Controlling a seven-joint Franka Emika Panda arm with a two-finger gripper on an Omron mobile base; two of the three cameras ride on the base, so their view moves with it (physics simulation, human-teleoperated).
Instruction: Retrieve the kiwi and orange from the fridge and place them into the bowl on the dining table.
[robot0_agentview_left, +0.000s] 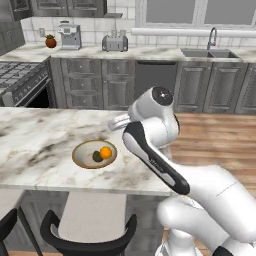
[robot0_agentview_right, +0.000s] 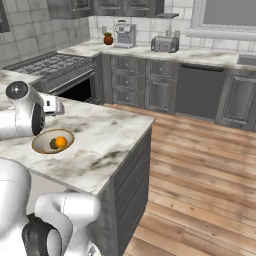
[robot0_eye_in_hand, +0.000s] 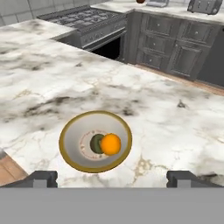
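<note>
In the hand view the gripper (robot0_eye_in_hand: 112, 178) was seen with its jaws spread wide and nothing held between them, one dark fingertip (robot0_eye_in_hand: 43, 178) standing at the lower left and the other at the lower right. The bowl (robot0_eye_in_hand: 95, 141) was found ahead of the jaws, set slightly toward the left fingertip and apart from both tips, resting upright on the dining table (robot0_eye_in_hand: 175, 127). Inside the bowl the orange (robot0_eye_in_hand: 110, 144) and the kiwi (robot0_eye_in_hand: 96, 143) were seen lying side by side and touching, the orange almost on the line midway between the jaws and the kiwi just to its left-finger side, partly covered by the orange. Neither fruit was touched by the fingers. Farther ahead of the jaws, beyond the marbled top, a stove (robot0_eye_in_hand: 83, 19) and grey cabinets (robot0_eye_in_hand: 175, 48) were visible. In the left base view the bowl (robot0_agentview_left: 94, 153) was seen on the dining table (robot0_agentview_left: 40, 145) just left of the arm's wrist, with the orange (robot0_agentview_left: 105, 152) and the kiwi (robot0_agentview_left: 97, 156) in it; the fingers themselves could not be made out there behind the arm. In the right base view the bowl (robot0_agentview_right: 53, 141), with the orange (robot0_agentview_right: 61, 142) and the kiwi (robot0_agentview_right: 53, 144), was seen below and just beside the hand.
</note>
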